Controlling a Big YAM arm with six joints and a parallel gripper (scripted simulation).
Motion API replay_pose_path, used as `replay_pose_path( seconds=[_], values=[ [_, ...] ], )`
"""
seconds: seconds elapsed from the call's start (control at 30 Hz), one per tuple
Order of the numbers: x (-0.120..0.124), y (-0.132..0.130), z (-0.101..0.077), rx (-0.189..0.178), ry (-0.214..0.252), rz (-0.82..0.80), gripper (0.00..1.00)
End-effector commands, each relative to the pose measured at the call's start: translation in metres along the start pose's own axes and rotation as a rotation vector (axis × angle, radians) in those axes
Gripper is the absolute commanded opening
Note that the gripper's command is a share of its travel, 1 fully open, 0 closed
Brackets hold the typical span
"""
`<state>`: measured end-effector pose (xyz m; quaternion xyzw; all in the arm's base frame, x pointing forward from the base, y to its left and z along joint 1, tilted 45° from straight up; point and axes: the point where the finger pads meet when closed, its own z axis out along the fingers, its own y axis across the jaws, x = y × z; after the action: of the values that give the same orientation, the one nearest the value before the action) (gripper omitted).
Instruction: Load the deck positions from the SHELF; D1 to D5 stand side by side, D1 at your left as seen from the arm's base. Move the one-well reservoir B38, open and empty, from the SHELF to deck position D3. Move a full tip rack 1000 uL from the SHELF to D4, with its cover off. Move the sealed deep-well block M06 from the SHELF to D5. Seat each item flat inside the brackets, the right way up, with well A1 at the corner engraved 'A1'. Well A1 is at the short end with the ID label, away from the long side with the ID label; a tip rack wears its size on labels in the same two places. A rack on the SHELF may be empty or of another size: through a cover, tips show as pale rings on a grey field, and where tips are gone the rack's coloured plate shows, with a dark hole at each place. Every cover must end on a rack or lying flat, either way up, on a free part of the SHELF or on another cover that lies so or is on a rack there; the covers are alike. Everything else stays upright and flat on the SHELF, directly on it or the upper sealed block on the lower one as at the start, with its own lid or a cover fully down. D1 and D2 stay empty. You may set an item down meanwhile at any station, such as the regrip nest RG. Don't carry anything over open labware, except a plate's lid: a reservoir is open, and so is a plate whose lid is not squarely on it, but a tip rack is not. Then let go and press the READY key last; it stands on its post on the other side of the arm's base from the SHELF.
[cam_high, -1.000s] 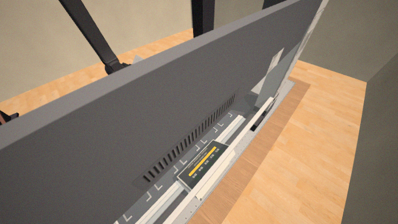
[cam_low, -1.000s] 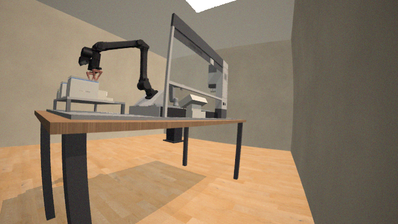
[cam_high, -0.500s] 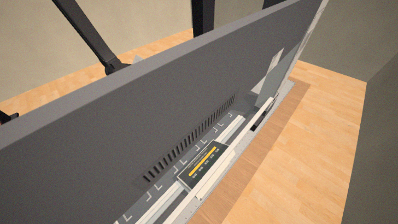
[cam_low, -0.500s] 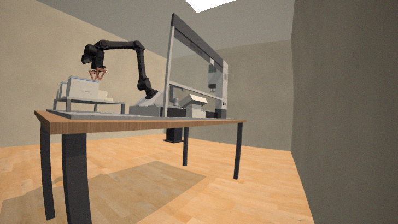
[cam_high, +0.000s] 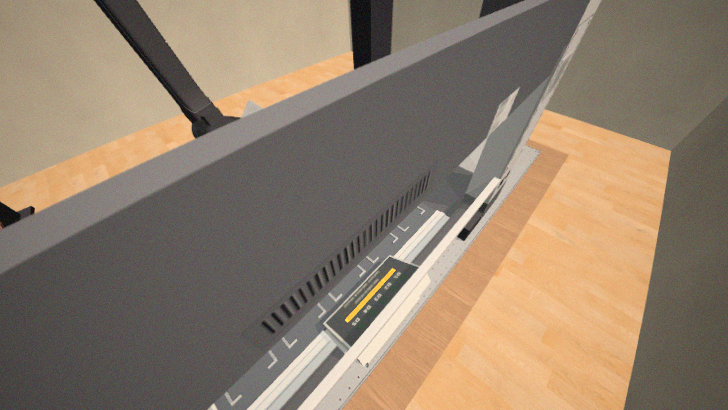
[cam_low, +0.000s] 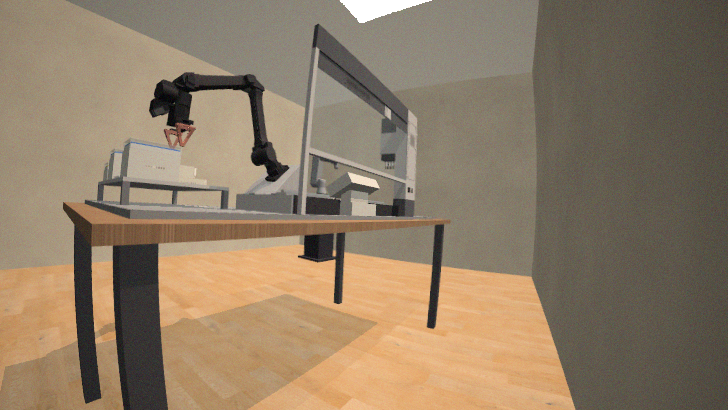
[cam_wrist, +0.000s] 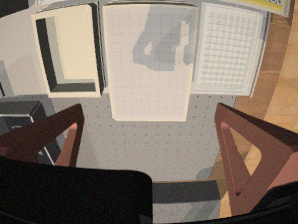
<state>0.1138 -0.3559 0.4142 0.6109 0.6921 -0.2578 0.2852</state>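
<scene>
My gripper (cam_wrist: 149, 110) (cam_low: 178, 136) is open and empty, and hangs above the SHELF (cam_low: 163, 184). In the wrist view a plain cream-topped block (cam_wrist: 153, 59) lies straight ahead of the fingers, with the gripper's shadow on it. To its left stands a cream item with dark inner walls (cam_wrist: 67, 50), open like a reservoir. To its right is a white item with a fine well grid (cam_wrist: 229, 46). No labels can be read in full.
A large grey panel (cam_high: 254, 203) hides most of the deck in the top view. Only white corner brackets (cam_high: 290, 342) and a dark sign with a yellow bar (cam_high: 371, 300) show. A framed enclosure (cam_low: 356, 127) stands right of the arm's base on the wooden table (cam_low: 229, 229).
</scene>
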Motion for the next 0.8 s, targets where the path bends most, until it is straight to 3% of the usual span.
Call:
replay_pose_path(
  seconds=[0.0, 0.6, 0.63, 0.77],
  values=[
    [-0.017, -0.001, -0.021, -0.008, -0.052, 0.024, 1.0],
    [-0.017, -0.001, -0.021, -0.008, -0.052, 0.024, 1.0],
    [-0.024, -0.001, -0.043, -0.02, -0.086, 0.035, 1.0],
    [-0.023, 0.0, -0.057, -0.022, -0.086, 0.035, 1.0]
  ],
)
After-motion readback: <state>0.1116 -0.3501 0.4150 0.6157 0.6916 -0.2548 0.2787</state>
